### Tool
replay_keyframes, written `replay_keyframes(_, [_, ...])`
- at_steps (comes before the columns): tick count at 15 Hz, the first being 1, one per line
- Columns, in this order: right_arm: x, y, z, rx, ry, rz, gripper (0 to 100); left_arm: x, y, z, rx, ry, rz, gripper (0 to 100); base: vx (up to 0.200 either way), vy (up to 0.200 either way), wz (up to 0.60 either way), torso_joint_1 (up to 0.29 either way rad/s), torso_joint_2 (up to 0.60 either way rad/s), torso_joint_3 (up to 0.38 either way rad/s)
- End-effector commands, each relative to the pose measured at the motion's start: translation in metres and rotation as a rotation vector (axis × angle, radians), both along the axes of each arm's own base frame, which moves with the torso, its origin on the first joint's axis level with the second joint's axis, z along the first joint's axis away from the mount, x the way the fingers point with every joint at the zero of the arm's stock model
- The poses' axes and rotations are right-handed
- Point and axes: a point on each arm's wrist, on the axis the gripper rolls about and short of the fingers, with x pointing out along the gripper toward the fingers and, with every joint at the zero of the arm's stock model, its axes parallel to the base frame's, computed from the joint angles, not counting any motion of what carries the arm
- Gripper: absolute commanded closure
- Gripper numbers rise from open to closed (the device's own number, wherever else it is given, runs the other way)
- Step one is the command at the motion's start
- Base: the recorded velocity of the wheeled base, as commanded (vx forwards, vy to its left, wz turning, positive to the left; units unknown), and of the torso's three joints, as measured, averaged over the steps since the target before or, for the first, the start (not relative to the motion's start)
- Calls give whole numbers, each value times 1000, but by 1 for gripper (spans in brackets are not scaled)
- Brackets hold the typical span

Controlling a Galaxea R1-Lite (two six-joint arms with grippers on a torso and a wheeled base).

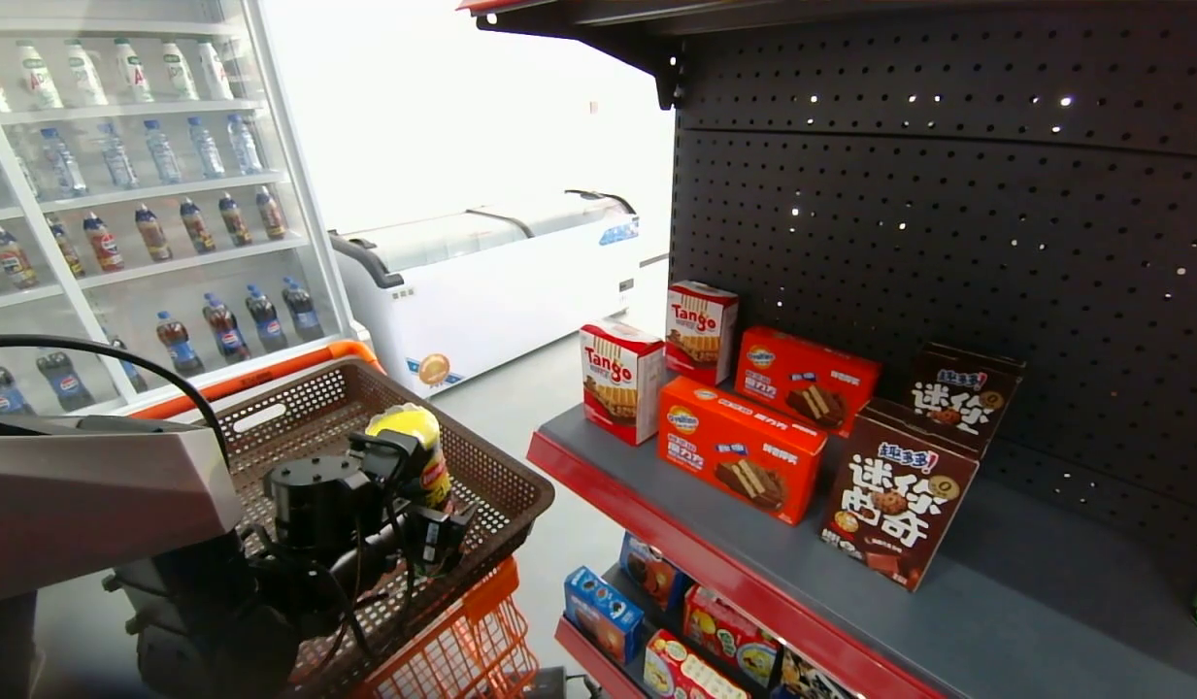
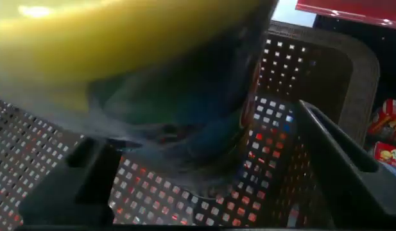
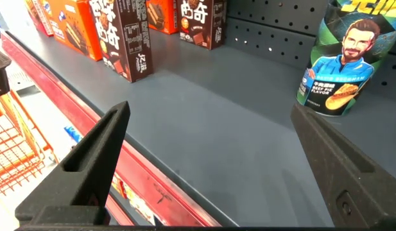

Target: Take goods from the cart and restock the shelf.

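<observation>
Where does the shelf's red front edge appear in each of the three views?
Head view: the red front edge runs diagonally, to the right of the cart's brown basket.
Left wrist view: a red strip beyond the basket's far wall.
Right wrist view: a red band between the grey shelf board and the cart's orange frame.
Shared landmark: the cart, beside that edge in all three.

The left arm (image 1: pixel 268 573) is showing as matte black, with a squat cylindrical joint cap at its wrist and a pale grey angular shell farther up. A black cable (image 1: pixel 25 340) is arching over that shell, and thin black wires are looping around the wrist. The left end effector (image 1: pixel 418 485) is wearing black, wedge-shaped fingers (image 2: pixel 342 170). The right end effector (image 3: pixel 210 112) is showing matching matte black tapered fingers (image 3: pixel 352 173), one bearing a small round recess.
</observation>
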Motion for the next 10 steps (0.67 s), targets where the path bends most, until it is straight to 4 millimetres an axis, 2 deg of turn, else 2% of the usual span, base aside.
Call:
replay_keyframes(1, [0,0,0,0,1,-1,0,-2,1,-1,2,8,2,100,0,0,0,0,0,0])
replay_keyframes(5, [0,0,0,0,1,1,0,-5,3,2,9,2,30,100,0,0,0,0,0,0])
replay_keyframes(8, [0,0,0,0,1,1,0,-7,5,30,-20,-76,11,100,0,0,0,0,0,0])
replay_keyframes(10, [0,0,0,0,1,1,0,-6,1,54,-43,-116,-64,100,0,0,0,0,0,0])
